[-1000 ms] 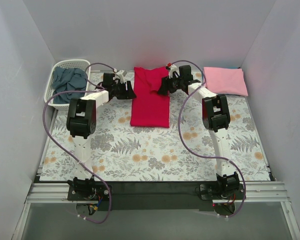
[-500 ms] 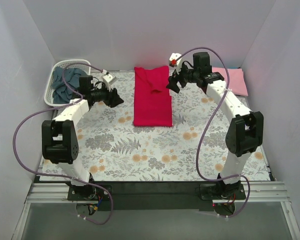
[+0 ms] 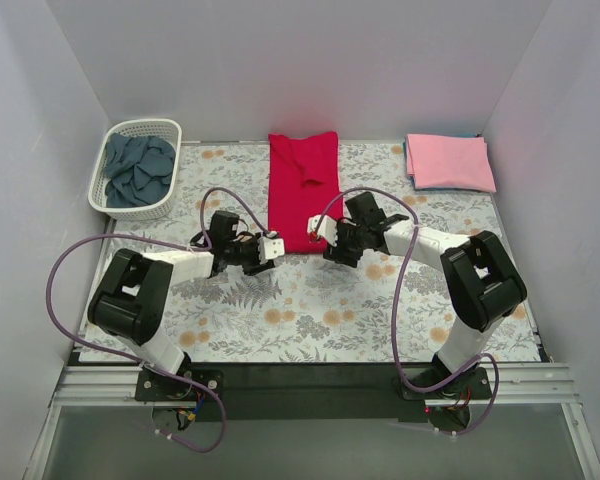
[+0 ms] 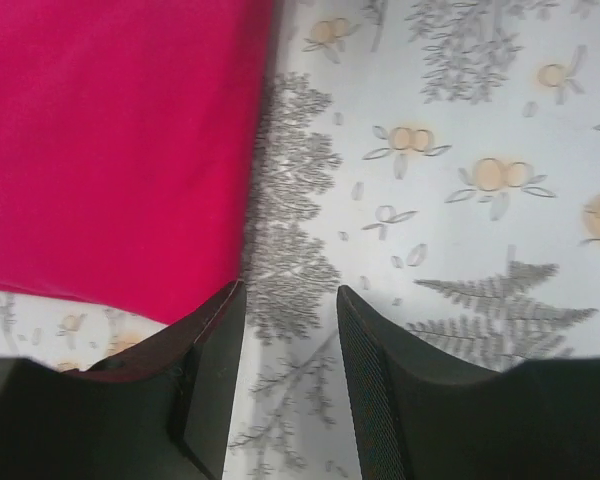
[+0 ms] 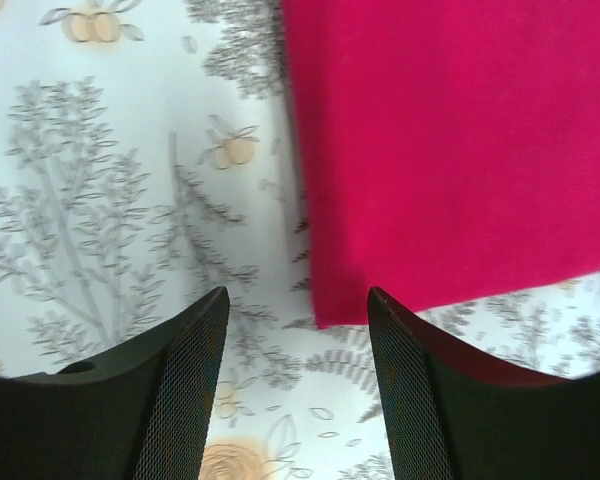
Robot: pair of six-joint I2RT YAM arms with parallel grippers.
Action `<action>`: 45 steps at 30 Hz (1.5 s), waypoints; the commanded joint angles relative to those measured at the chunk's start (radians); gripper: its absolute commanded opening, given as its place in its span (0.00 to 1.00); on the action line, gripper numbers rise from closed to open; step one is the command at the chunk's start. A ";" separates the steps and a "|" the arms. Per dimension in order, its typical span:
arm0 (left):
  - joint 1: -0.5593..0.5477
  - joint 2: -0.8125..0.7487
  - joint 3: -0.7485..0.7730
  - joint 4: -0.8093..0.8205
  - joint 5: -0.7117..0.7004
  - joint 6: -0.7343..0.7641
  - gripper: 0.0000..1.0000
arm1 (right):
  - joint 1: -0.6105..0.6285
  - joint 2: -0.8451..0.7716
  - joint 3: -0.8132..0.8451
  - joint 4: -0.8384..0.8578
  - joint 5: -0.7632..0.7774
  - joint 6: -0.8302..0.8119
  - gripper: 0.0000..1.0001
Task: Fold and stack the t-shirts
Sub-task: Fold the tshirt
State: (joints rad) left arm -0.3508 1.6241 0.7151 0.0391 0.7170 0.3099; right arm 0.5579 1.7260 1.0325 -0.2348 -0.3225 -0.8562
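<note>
1. The red shirt [image 3: 303, 190] lies flat on the cloth [image 3: 310, 300] mid-table. It is a narrow strip whose long axis runs from the far edge toward our bases.
2. Our left gripper [image 4: 290, 290] is low at the shirt's near left corner, jaws apart. In the left wrist view the corner lies just beside one finger, and the gap shows mostly bare cloth. So the shirt sits off to one side of these jaws, not between them.
3. Our right gripper [image 5: 298, 292] is low at the near right corner, jaws apart too. Here the corner reaches into the gap.
4. Each arm is about equally near its end of the near hem, and neither holds anything. We judge the next move is to pinch both corners and carry the hem away along the long axis. The left gripper would first need to shift toward the shirt.
5. The pink shirt [image 3: 450, 162] lies folded at far right. The blue shirt [image 3: 138, 170] is bunched in the basket [image 3: 100, 195] at far left. Both are well apart from our grippers.
</note>
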 commanded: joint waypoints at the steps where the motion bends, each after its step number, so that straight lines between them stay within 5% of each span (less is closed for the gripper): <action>1: -0.005 -0.010 0.003 0.192 -0.086 0.061 0.40 | -0.004 -0.017 -0.006 0.184 0.079 -0.052 0.64; 10: -0.014 0.072 0.014 0.269 -0.110 0.069 0.40 | -0.003 0.027 -0.055 0.226 0.092 -0.095 0.47; 26: -0.019 0.102 -0.013 0.255 -0.143 0.106 0.37 | 0.008 -0.045 -0.124 0.226 0.091 -0.087 0.65; 33: -0.019 0.111 -0.013 0.252 -0.142 0.100 0.33 | 0.010 -0.103 -0.118 0.198 0.025 -0.069 0.61; 45: -0.017 0.129 0.007 0.240 -0.146 0.080 0.30 | 0.011 0.041 -0.069 0.201 0.059 -0.090 0.53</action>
State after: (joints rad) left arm -0.3641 1.7374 0.7101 0.2977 0.5827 0.3904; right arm 0.5644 1.7241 0.9276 -0.0265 -0.2680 -0.9440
